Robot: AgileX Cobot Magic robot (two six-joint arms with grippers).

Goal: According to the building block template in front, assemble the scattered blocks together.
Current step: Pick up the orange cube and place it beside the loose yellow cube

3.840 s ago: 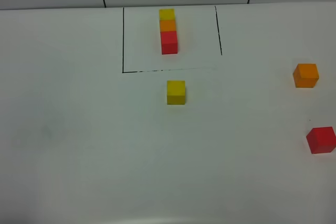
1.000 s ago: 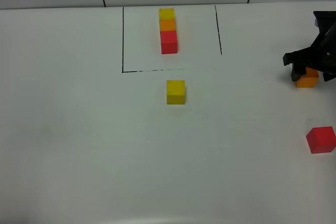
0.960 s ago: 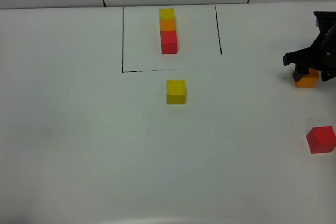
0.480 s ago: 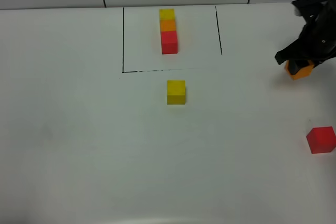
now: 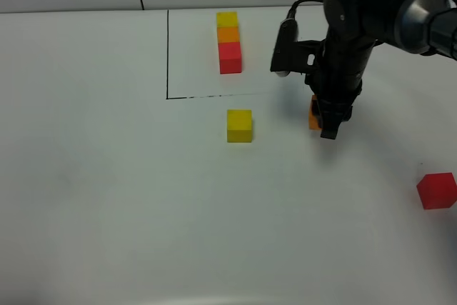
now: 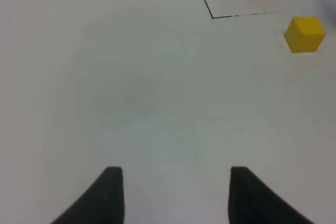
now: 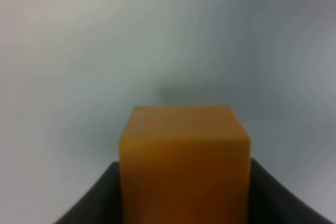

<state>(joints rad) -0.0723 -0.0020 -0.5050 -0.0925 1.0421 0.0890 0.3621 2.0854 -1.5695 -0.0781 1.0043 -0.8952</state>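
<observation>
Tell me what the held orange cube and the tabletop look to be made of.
The orange cube: likely painted wood or matte plastic; its faces are flat, evenly coloured and dull, though blur hides any grain. The tabletop: a smooth white surface, perhaps laminate or paper; matte, with thin black lines drawn on it.

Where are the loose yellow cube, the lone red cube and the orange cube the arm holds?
loose yellow cube (image 5: 239, 116): high view, top face.
lone red cube (image 5: 436, 190): high view, its middle.
orange cube (image 7: 184, 166): right wrist view, near face.
</observation>
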